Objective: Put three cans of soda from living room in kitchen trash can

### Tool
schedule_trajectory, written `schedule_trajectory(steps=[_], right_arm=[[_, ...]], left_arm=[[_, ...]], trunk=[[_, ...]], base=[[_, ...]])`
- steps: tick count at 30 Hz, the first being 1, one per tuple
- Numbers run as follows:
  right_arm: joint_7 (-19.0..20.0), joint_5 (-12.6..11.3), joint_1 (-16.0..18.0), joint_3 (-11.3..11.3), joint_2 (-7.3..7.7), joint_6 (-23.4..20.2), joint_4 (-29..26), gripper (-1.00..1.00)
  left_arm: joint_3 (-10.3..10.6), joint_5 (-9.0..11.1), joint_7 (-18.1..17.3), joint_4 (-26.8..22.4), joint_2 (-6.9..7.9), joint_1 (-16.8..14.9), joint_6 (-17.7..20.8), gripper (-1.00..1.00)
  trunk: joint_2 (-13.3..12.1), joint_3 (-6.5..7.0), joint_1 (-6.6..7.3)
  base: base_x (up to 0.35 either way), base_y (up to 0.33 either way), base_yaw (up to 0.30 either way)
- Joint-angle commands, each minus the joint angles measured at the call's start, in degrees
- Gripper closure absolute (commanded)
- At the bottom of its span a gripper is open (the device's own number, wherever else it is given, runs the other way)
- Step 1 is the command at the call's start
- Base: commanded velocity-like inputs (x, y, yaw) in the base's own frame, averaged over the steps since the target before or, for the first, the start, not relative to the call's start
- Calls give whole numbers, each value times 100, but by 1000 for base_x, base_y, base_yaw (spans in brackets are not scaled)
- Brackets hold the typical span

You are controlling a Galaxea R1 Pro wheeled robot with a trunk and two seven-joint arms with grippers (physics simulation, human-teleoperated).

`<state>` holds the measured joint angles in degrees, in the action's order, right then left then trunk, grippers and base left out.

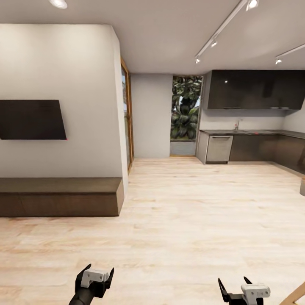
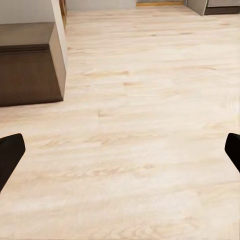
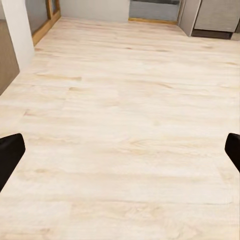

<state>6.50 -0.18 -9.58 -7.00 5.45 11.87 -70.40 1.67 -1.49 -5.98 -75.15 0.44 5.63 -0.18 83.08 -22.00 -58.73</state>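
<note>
Both hands, left hand (image 1: 95, 277) and right hand (image 1: 243, 289), ride spread and empty at lower frame; kitchen (image 1: 254, 123) lies upper right (no soda cans visible). Best: steer on to find them.

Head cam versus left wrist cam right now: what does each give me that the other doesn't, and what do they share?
Head view alone: the wall-mounted TV, the kitchen's dark cabinets and counter, the steel appliance, the glass door with plants outside, and the open right gripper.

Left wrist view alone: a close look between the open left gripper's fingertips, with nothing held.

Both: the low wooden bench and the pale wood floor.
</note>
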Motion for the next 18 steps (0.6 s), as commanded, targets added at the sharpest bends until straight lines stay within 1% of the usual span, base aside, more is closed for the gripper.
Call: schedule_trajectory(steps=[1, 18], right_arm=[[0, 0, 0, 2, 0, 0, 0, -100], [-1, -3, 0, 2, 0, -8, 0, -100]], left_arm=[[0, 0, 0, 0, 0, 0, 0, -100], [0, 0, 8, 0, 0, 0, -8, -100]], trunk=[[0, 0, 0], [0, 0, 0]], base=[[323, 0, 0], [323, 0, 0]])
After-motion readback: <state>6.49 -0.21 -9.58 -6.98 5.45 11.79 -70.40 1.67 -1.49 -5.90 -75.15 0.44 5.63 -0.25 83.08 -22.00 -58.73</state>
